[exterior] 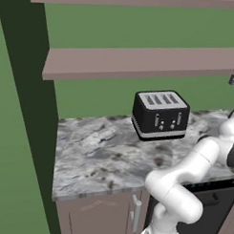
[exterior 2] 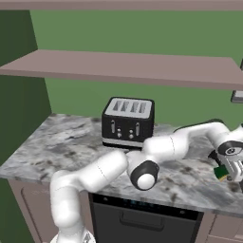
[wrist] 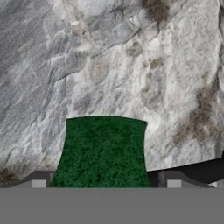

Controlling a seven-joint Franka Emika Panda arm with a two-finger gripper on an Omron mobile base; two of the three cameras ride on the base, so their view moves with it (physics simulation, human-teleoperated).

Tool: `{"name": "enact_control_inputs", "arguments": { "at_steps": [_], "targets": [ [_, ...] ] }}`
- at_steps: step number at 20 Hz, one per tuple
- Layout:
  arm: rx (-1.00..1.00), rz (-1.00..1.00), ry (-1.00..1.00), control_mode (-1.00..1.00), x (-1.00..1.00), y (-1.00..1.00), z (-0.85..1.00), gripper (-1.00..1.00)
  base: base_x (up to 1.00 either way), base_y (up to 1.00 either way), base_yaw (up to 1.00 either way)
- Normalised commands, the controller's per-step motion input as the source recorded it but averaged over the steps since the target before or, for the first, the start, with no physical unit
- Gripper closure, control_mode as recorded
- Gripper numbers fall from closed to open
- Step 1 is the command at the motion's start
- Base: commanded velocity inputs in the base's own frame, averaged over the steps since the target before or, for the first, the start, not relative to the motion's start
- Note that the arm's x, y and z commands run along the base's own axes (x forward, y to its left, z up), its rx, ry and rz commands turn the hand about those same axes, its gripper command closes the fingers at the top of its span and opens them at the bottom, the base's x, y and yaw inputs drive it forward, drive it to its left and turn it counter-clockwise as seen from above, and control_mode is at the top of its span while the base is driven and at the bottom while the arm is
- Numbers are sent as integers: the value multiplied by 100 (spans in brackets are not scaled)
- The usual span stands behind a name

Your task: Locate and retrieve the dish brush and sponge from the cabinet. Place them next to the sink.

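1. While the sponge [wrist: 103,151] lies green side up on the marble surface [exterior: 94,151], it sits between the fingers [wrist: 38,181], which stand wide apart, one on each side.
2. Whether they touch it, the views do not settle.
3. Lifting could drag the sponge if a finger catches it.
4. The toaster [exterior: 160,114] stands well apart.
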Motion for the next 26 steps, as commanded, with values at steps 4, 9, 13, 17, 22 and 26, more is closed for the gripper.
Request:
{"name": "enact_control_inputs", "arguments": {
  "at_steps": [4, 9, 13, 17, 22, 26],
  "targets": [
    [0, 0, 1, -100, -13, 0, -19, -100, 0, 0, 0],
    [0, 0, 4, -100, -14, 3, -15, -100, 0, 0, 0],
    [-5, -3, -1, -100, -31, 22, 5, -100, 0, 0, 0],
    [-11, -6, -3, -100, -43, 30, 12, -100, 0, 0, 0],
    [-11, -7, 0, -100, -49, 29, 17, -100, 0, 0, 0],
    [-12, -4, -6, -100, -87, 36, 5, -100, 0, 0, 0]
  ]
}}
